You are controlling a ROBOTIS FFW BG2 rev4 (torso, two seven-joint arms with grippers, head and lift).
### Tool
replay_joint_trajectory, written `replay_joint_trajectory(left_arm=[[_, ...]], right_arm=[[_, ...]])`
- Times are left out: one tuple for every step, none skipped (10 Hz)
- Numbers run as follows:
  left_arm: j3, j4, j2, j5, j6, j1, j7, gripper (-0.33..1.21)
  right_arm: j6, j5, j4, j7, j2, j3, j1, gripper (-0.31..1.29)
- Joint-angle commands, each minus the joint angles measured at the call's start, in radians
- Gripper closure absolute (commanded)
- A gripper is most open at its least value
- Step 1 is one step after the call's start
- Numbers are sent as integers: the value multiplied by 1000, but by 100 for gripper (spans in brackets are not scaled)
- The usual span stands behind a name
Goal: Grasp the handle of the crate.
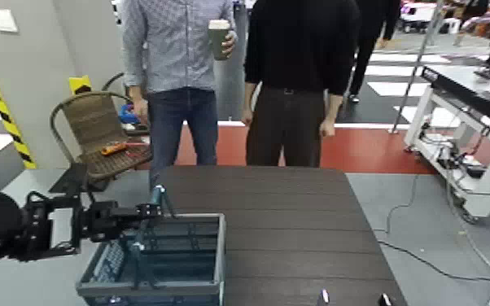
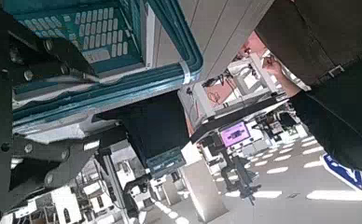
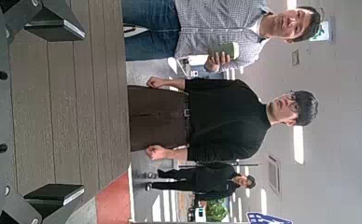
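The crate [image 1: 163, 273] has teal lattice sides and a grey rim, and sits at the table's near left corner. Its thin teal handle [image 1: 159, 198] is swung up above the rim. My left gripper [image 1: 152, 210] reaches in from the left and is closing on the handle at its top. In the left wrist view the handle [image 2: 184, 70] runs across between the dark fingers [image 2: 156, 126], with the crate's lattice [image 2: 86, 28] behind it. My right gripper [image 1: 354, 299] is open and empty low over the table's near right edge. Its two fingertips [image 3: 53, 23] are spread wide over the tabletop.
The dark slatted table [image 1: 297, 220] stretches right of the crate. Two people [image 1: 301, 81] stand at its far edge, one holding a cup [image 1: 219, 38]. A brown wicker chair [image 1: 98, 130] stands at the back left. A workbench [image 1: 468, 106] and floor cables are at the right.
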Motion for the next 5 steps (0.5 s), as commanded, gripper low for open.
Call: replay_joint_trajectory(left_arm=[[-5, 0, 2, 0, 11, -2, -1, 113], [-5, 0, 1, 0, 12, 0, -1, 119], [-5, -5, 1, 3, 15, 3, -1, 119], [-2, -12, -1, 3, 15, 6, -1, 119], [12, -28, -5, 3, 17, 20, 1, 119]], right_arm=[[-8, 0, 2, 0, 0, 0, 0, 15], [-9, 0, 4, 0, 0, 0, 0, 15], [-11, -2, 4, 0, 0, 0, 0, 15], [-14, -2, 2, 0, 0, -2, 1, 15], [-14, -2, 2, 0, 2, -3, 3, 15]])
